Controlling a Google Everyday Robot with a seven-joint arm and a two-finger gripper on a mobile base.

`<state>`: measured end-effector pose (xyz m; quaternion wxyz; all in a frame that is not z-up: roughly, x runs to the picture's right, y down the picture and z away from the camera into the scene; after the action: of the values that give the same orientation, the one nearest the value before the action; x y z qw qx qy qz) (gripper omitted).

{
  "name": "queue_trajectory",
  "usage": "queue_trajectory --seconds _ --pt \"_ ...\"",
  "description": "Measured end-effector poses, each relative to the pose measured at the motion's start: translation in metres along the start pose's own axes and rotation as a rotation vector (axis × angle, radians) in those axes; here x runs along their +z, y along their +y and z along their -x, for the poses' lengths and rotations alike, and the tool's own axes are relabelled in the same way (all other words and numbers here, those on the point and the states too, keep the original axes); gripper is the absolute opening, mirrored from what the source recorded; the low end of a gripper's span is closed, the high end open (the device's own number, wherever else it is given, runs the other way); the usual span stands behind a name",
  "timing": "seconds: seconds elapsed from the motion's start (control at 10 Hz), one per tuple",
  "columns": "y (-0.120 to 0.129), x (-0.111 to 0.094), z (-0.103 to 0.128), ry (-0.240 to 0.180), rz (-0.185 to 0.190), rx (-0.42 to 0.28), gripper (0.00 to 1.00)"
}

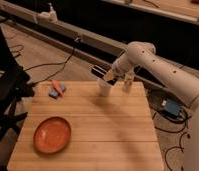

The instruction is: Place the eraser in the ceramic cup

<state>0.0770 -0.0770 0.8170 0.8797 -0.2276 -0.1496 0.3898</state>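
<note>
Black eraser clamped in gripper, held tilted directly over ceramic cup at wooden table far edge; alignment too crosswise for drop-in.

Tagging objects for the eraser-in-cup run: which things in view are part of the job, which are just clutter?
Job:
eraser, held at the gripper
ceramic cup, far edge of the table, just under the gripper

Clutter:
orange plate, front left
small blue block with orange piece, back left
slim white bottle, beside the cup
</note>
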Motion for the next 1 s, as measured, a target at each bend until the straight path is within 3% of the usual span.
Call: queue_trajectory --seconds 0.3,0.6,0.8,1.0 --pt "-0.018 0.027 -0.006 0.055 0.000 0.017 0.05" --pt "-0.042 0.039 -0.023 0.118 -0.036 0.047 0.35" --pt "-0.050 0.042 -0.030 0.137 -0.046 0.073 0.55" --pt "-0.044 0.045 -0.029 0.129 -0.028 0.089 0.60"
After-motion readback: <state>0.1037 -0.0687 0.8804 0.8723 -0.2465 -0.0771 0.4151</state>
